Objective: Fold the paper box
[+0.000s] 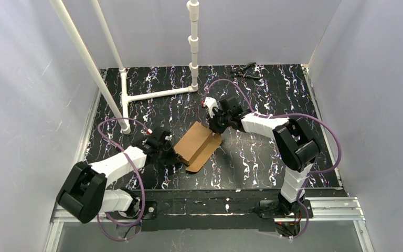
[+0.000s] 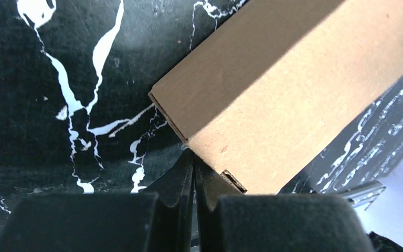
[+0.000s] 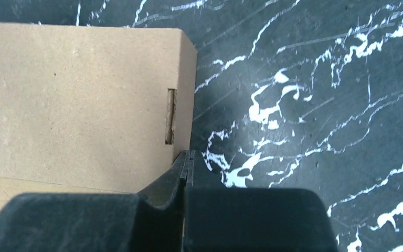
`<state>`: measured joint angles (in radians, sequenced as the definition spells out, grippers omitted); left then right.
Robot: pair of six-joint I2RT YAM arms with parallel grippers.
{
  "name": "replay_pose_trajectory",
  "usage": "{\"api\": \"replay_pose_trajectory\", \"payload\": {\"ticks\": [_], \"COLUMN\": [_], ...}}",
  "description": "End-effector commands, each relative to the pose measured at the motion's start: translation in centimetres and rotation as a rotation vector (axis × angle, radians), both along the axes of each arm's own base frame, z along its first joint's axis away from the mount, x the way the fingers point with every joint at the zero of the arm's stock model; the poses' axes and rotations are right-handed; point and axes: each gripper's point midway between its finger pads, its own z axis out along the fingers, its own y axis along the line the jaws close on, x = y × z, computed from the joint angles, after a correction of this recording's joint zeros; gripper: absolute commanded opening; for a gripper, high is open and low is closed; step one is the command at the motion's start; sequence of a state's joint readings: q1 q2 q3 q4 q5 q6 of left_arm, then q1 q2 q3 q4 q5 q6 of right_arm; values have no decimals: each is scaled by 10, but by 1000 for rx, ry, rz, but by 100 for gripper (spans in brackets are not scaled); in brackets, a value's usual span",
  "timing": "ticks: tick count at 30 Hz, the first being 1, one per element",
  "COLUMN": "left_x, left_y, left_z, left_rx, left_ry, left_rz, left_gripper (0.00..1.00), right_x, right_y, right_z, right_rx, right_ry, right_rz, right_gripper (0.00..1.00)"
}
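The paper box (image 1: 194, 143) is a half-formed brown cardboard shape lying in the middle of the black marbled table (image 1: 273, 152), with one flap (image 1: 205, 153) spread flat toward the front. My left gripper (image 1: 172, 152) is at the box's left end. Seen from the left wrist, its jaws (image 2: 194, 157) are shut, with their tips against a lower corner of the box (image 2: 294, 89) and nothing between them. My right gripper (image 1: 213, 127) is at the box's far right edge. The right wrist view shows it (image 3: 189, 155) shut beside the box (image 3: 73, 105), near a cut slot (image 3: 171, 115).
A white pipe frame (image 1: 157, 94) stands on the table at the back left, with slanted poles (image 1: 86, 58) rising from it. A dark pair of pliers (image 1: 247, 71) lies at the back edge. Grey walls close in the left, right and back.
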<state>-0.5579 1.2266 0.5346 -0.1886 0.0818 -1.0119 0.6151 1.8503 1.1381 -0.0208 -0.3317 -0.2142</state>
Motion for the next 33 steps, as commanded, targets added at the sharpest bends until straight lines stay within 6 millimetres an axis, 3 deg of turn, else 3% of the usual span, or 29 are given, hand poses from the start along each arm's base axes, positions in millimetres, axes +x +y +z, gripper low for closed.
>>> {"api": "replay_pose_trajectory", "payload": {"ticks": [1, 9, 14, 18, 23, 25, 29, 33], "left_x": [20, 20, 20, 17, 7, 2, -5, 2], "left_y": [0, 8, 5, 16, 36, 40, 39, 18], "left_z": [6, 4, 5, 6, 18, 27, 54, 94], "left_rx": [66, 144, 152, 204, 267, 268, 223, 119], "left_ry": [-36, -32, -27, -21, -46, -64, -155, -303], "left_rz": [-34, -102, -149, -152, -140, -158, -214, -321], "left_gripper": [0, 1, 1, 11, 19, 20, 20, 26], "right_x": [-15, -49, -35, -17, -26, -43, -68, -75], "right_y": [-5, -15, -35, -61, -80, -73, -42, -10], "right_z": [13, 19, 38, 53, 51, 54, 81, 93], "right_rx": [-26, -17, -28, -5, 43, 120, 277, 296], "right_ry": [-35, -31, -109, -134, -105, -74, -23, 66], "right_rz": [29, 53, -32, -113, -113, -33, 127, 221], "right_gripper": [1, 1, 2, 16, 26, 26, 24, 20]}}
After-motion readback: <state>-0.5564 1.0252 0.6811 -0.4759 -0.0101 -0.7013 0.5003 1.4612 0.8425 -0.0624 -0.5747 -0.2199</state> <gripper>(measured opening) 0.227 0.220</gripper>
